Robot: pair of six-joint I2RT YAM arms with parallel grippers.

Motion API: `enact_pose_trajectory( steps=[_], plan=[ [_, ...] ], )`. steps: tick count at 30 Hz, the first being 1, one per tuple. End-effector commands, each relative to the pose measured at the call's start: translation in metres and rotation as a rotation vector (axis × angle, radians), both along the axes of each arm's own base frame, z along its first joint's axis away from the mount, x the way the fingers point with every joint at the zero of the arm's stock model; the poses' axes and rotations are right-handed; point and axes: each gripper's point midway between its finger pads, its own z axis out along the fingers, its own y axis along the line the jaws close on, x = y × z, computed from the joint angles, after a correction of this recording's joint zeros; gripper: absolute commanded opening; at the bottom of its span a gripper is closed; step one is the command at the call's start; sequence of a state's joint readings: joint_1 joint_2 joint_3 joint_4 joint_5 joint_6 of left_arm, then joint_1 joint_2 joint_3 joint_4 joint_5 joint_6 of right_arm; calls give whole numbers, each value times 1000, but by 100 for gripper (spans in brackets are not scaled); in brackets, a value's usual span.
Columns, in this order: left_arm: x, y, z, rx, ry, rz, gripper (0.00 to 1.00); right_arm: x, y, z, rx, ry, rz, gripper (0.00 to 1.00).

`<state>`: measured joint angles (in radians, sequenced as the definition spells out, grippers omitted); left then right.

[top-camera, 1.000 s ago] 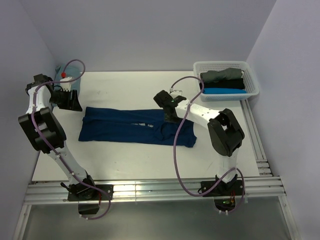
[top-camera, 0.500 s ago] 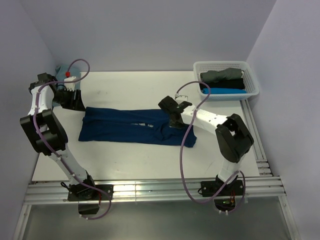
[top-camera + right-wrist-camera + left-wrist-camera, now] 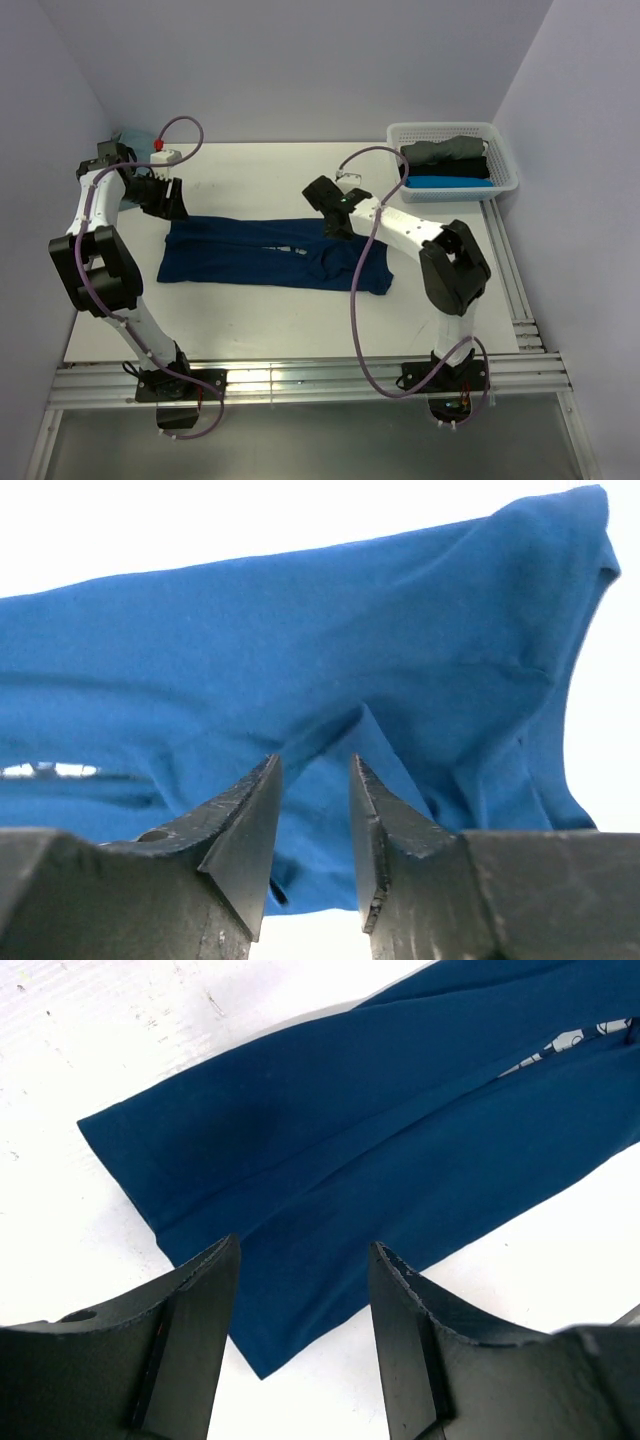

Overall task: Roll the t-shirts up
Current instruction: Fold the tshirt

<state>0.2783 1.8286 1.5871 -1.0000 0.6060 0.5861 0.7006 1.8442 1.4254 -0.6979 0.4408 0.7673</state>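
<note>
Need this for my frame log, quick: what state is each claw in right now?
Left claw: open, empty, over the navy t-shirt.
Right claw: open, nothing gripped, over the same shirt.

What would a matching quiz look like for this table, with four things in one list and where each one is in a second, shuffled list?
Things:
1. navy t-shirt
2. basket
3. left gripper
4. right gripper

Places:
A. far right corner of the table
B. above the shirt's left end
C. flat across the middle of the table
D. above the shirt's right half

Pairs: 1-C, 2-A, 3-B, 4-D
</note>
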Motion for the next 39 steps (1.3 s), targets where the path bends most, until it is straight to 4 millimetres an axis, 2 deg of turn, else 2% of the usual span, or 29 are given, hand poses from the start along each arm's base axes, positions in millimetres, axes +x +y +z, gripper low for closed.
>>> enact_pose_trajectory(
  steps=[1, 7, 14, 20, 26, 29, 31, 32, 33, 39],
  plan=[
    [-3, -7, 20, -14, -53, -15, 60, 10, -6, -5, -77, 13, -14, 41],
    [-5, -10, 22, -13, -57, -23, 60, 11, -17, -12, -140, 38, -39, 44],
    [-6, -15, 20, -14, -56, -32, 60, 7, -20, -16, -149, 56, -37, 42],
    [-8, -18, 20, -22, -49, -39, 59, 0, -24, -16, -145, 59, -41, 27],
    [-14, -33, 24, -32, -53, -68, 60, -8, -28, -9, -119, 40, -47, 1],
    [-18, -46, 25, -42, -47, -99, 60, -20, -32, -5, -107, 27, -53, 0],
    [-20, -51, 26, -47, -47, -107, 60, -26, -33, 8, -78, -4, -57, 0],
    [-21, -55, 25, -54, -41, -117, 61, -33, -35, 5, -76, 1, -55, 0],
    [-23, -59, 25, -65, -34, -126, 60, -35, -34, 14, -50, -21, -53, 0],
    [-36, -81, 21, -93, -2, -183, 60, -62, -32, 21, 22, -47, -32, 0]
  ],
)
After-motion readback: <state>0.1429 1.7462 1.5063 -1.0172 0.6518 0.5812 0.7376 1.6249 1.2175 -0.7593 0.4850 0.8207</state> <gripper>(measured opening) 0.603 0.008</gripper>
